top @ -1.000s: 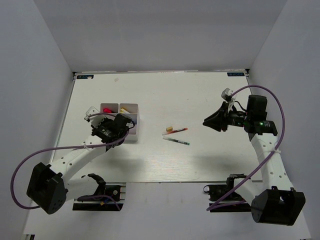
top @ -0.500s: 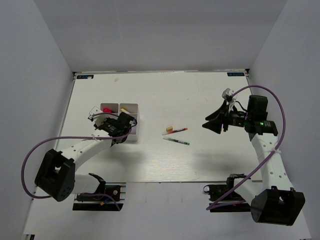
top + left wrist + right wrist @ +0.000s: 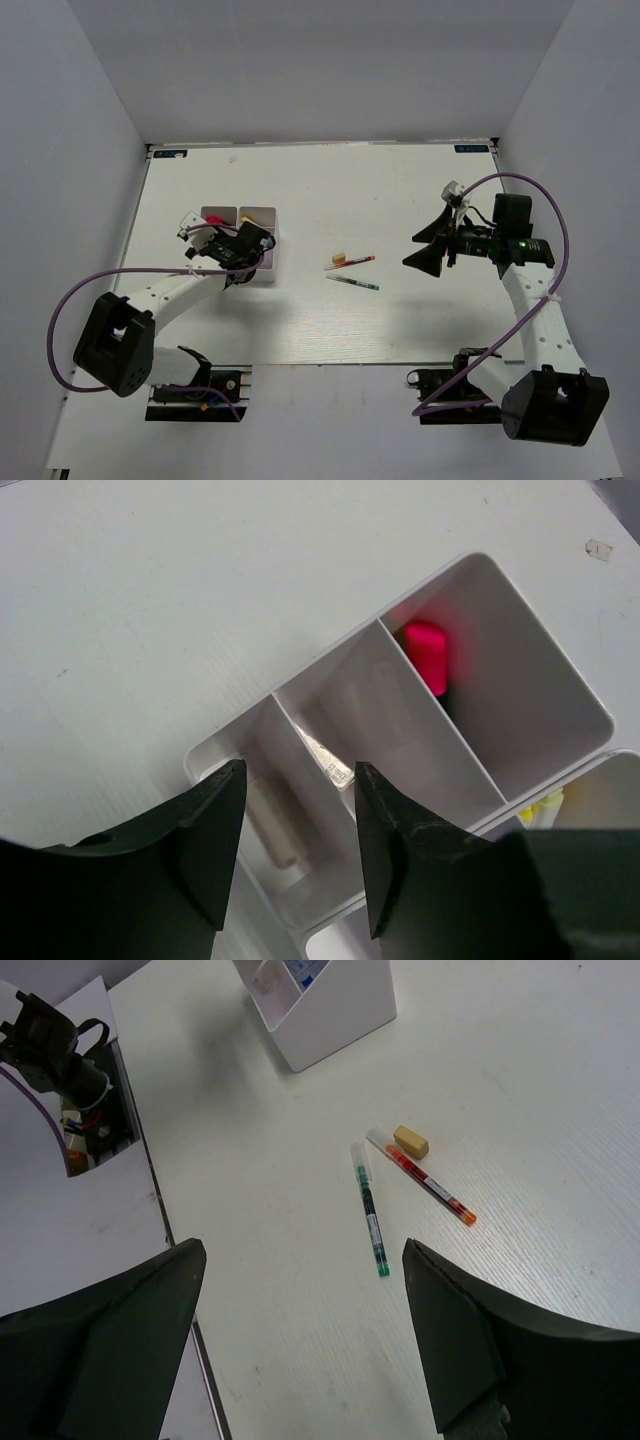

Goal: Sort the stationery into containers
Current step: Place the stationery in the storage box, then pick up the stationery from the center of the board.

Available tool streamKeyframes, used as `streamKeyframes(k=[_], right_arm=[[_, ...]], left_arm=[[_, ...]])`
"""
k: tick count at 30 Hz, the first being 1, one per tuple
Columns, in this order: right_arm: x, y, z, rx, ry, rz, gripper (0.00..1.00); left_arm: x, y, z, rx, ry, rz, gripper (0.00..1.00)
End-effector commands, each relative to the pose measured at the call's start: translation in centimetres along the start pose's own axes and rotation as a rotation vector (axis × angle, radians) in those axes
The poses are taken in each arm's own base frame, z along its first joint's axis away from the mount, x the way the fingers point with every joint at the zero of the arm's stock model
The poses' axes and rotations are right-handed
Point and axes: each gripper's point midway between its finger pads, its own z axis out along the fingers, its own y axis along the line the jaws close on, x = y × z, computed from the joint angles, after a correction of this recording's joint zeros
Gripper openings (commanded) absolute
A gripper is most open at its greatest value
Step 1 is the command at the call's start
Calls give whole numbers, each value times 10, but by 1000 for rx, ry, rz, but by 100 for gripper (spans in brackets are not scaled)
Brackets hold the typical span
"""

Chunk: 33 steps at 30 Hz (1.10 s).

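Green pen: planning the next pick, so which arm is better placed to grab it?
Right. Its open claw hangs just right of the green pen, with nothing between; the left claw is over the tray, farther off.

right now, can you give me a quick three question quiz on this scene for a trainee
1. True or false: the tan eraser lies inside the tray.
2. Which pen lies loose beside the red pen? A: the green pen. B: a yellow pen. C: a blue pen.
3. Fill in: the highlighter in the tray shows a ____ end.

Key: 1 false, it lies on the table by the red pen. 2 A. 3 pink.
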Motion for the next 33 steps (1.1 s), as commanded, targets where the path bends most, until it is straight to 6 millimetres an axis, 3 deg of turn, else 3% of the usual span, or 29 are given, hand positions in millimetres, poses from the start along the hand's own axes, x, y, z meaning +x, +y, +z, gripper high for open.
streamKeyframes(k=[1,5,7,8,9,10,11,12,13,14,15,16,18,20,21,23,24,25,28,31,33], right_arm=[[-13,6,-3,-25,-21,-43,85],[-14,6,-3,-21,-19,-65,83],[-10,-1,-1,-9,0,-123,73],[-9,-4,0,-7,4,-153,68],[-7,-13,1,14,23,-218,56],[-10,-15,5,6,36,-288,51],[-5,-25,9,9,59,-286,47],[-4,-33,10,19,80,-341,47],[-4,-34,22,-12,109,-395,46],[3,-38,28,-32,136,-406,48],[4,-46,29,-12,170,-428,54],[14,-47,45,-68,205,-451,57],[24,-55,58,-73,261,-472,60],[30,-59,73,-105,286,-530,61],[37,-58,84,-136,304,-546,60],[41,-66,93,-142,345,-630,60],[48,-64,111,-175,361,-655,60],[53,-69,115,-159,398,-667,60],[54,-79,140,-160,461,-707,59],[72,-81,160,-213,519,-739,57],[72,-91,167,-184,536,-787,61]], left_arm=[[-20,-10,-1,0,-49,-69,58],[-29,-12,-6,9,-40,-83,62],[-30,-25,-19,66,13,-62,67],[-37,-42,-26,139,33,27,70],[-28,-52,-35,214,113,71,77],[-38,-63,-47,294,139,72,81],[-40,-68,-55,380,154,192,84],[-37,-94,-80,570,227,205,89],[-51,-100,-96,681,227,208,91],[-54,-105,-110,786,222,282,94],[-50,-114,-137,950,276,316,100],[-61,-114,-152,1039,248,347,100],[-63,-105,-170,1113,294,397,100],[-64,-93,-172,1121,288,440,100],[-78,-86,-178,1146,242,441,100],[-74,-71,-177,1155,220,456,100],[-75,-66,-177,1165,201,450,100],[-78,-58,-179,1187,163,429,100],[-72,-48,-177,1206,126,411,100],[-79,-41,-179,1207,99,406,100],[-82,-40,-180,1215,93,396,100]])
